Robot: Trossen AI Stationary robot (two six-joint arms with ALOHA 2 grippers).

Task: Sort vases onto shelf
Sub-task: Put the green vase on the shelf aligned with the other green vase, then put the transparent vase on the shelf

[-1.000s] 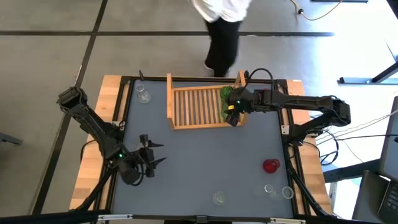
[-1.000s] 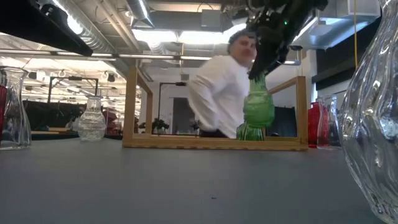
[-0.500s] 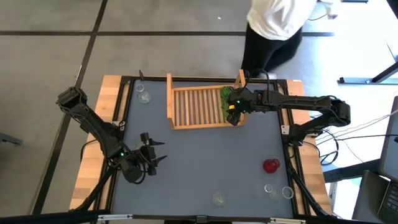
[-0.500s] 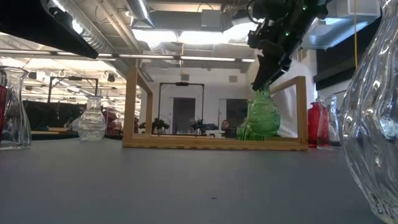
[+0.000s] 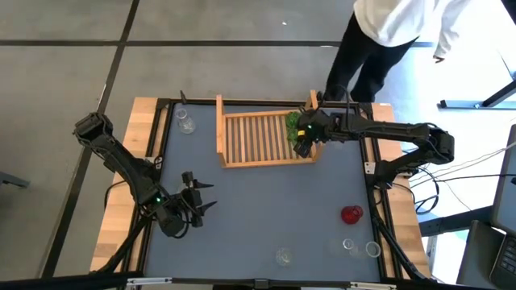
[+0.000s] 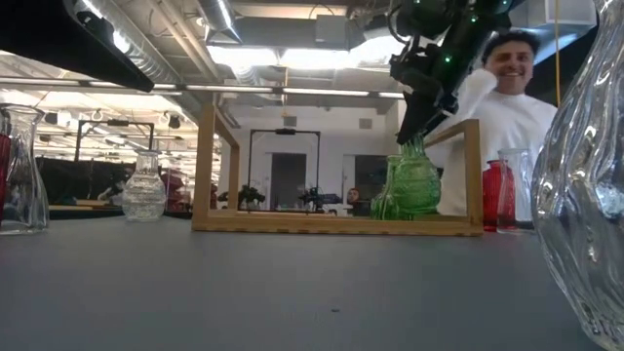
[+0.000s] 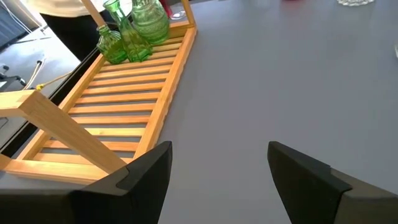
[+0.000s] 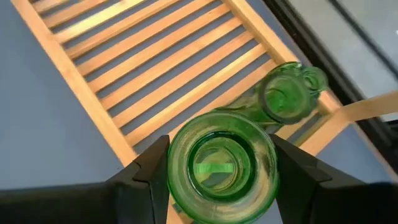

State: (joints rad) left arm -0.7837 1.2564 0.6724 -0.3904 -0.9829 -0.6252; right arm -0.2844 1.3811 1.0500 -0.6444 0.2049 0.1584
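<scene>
1. Your right hand (image 5: 300,138) is over the right end of the wooden shelf (image 5: 254,138), its fingers closed on the rim of a green vase (image 8: 222,163).
2. That green vase stands upright on the shelf's slats, right beside smaller green vases (image 7: 118,43) in the same end.
3. Your left hand (image 5: 196,201) waits over the counter (image 5: 266,209) at its near left, well apart from the shelf, fingers spread wide and holding nothing.
4. A red vase (image 5: 351,214) stands on the counter near the right edge, with clear vases (image 5: 360,247) closer to the front.
5. Another clear vase (image 5: 185,123) stands on the counter just left of the shelf.
6. A person (image 5: 387,40) in a white top stands beyond the counter's far right corner.
</scene>
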